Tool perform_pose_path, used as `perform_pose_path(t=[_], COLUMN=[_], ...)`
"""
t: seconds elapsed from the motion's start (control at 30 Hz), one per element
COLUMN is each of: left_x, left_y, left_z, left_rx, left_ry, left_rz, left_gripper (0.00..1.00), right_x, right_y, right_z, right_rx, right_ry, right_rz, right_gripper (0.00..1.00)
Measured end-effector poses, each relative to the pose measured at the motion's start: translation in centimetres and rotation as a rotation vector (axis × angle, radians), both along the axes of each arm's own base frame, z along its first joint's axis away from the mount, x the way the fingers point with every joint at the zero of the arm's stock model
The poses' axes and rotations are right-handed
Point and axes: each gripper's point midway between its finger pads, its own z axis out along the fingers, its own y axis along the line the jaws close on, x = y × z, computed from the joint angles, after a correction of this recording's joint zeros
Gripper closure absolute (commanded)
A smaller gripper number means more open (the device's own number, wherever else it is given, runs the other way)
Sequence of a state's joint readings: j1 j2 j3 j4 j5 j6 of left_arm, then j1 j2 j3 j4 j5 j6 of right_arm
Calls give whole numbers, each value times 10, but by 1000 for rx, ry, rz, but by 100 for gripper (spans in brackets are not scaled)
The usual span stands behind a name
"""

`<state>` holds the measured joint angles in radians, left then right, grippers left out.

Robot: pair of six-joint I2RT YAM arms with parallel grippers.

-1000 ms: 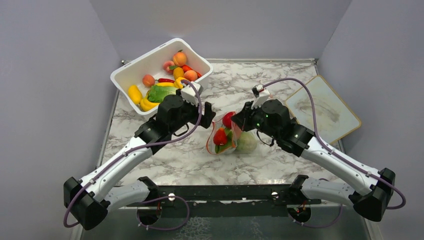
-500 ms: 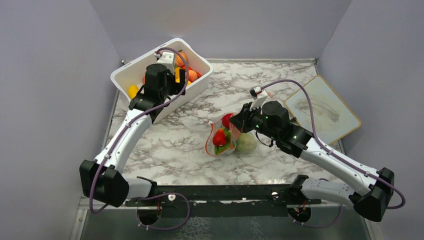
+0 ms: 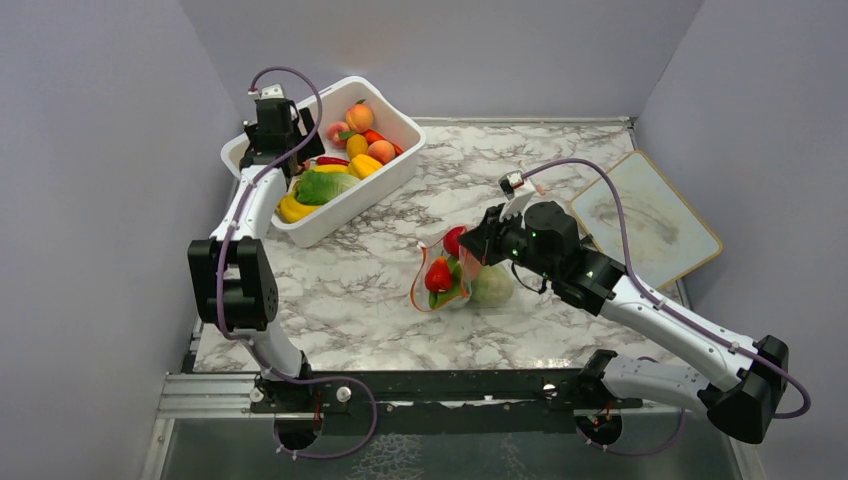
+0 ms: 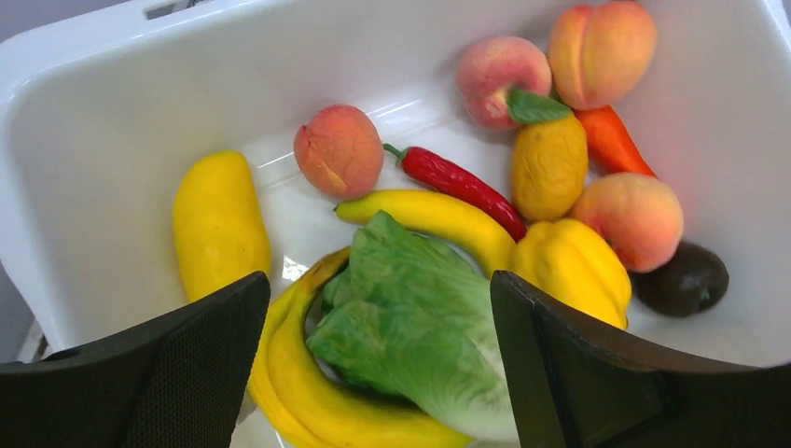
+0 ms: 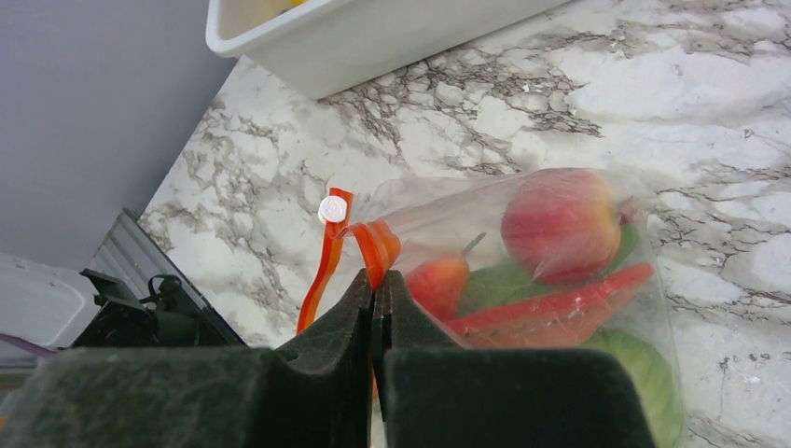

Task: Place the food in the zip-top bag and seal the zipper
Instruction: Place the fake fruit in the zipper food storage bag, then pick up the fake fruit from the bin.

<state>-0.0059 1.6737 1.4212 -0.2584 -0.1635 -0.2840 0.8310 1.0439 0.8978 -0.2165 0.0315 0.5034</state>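
Note:
The clear zip-top bag [image 3: 455, 275] lies mid-table with a red fruit [image 3: 440, 274], a red round fruit [image 5: 558, 224], a red pepper [image 5: 560, 313] and a green cabbage [image 3: 493, 286] inside. Its orange-red zipper [image 5: 359, 245] stands open. My right gripper [image 5: 381, 285] is shut on the zipper edge; in the top view it [image 3: 478, 244] holds the bag's far side. My left gripper [image 4: 378, 373] is open above the white tub [image 3: 318, 225], straddling a green leafy bunch [image 4: 420, 322] and bananas [image 4: 308, 392]. Peaches [image 4: 339, 149], a yellow pepper [image 4: 569, 266] and a red chili [image 4: 462, 187] lie around.
The white tub [image 4: 84, 112] sits at the back left, its walls close around my left gripper. A flat tan-rimmed board [image 3: 645, 215] lies at the right. The table's metal front rail [image 3: 420, 385] runs along the near edge.
My left arm has swung from beside the bag back and left over the tub. The right gripper and the bag have stayed in place.

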Motion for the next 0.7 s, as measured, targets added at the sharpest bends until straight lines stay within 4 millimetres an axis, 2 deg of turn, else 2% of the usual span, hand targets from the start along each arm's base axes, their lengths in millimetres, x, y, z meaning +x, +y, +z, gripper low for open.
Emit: perform_pose_path(t=[0.13,0.33,0.7], left_x=[26,58,73], left_y=[21,36,44], left_z=[-17,-40,-59], left_rx=[-74,-128,-157], left_ry=[11,34,48], left_rz=[95,162,245], left_gripper=[11,16,21], right_x=[0,0,-1], right_y=[0,0,0], right_z=[0,1,2], right_rx=[1,3,13], right_ry=[-1,-2,8], right_rz=[0,0,-5], right_gripper=[99,99,99])
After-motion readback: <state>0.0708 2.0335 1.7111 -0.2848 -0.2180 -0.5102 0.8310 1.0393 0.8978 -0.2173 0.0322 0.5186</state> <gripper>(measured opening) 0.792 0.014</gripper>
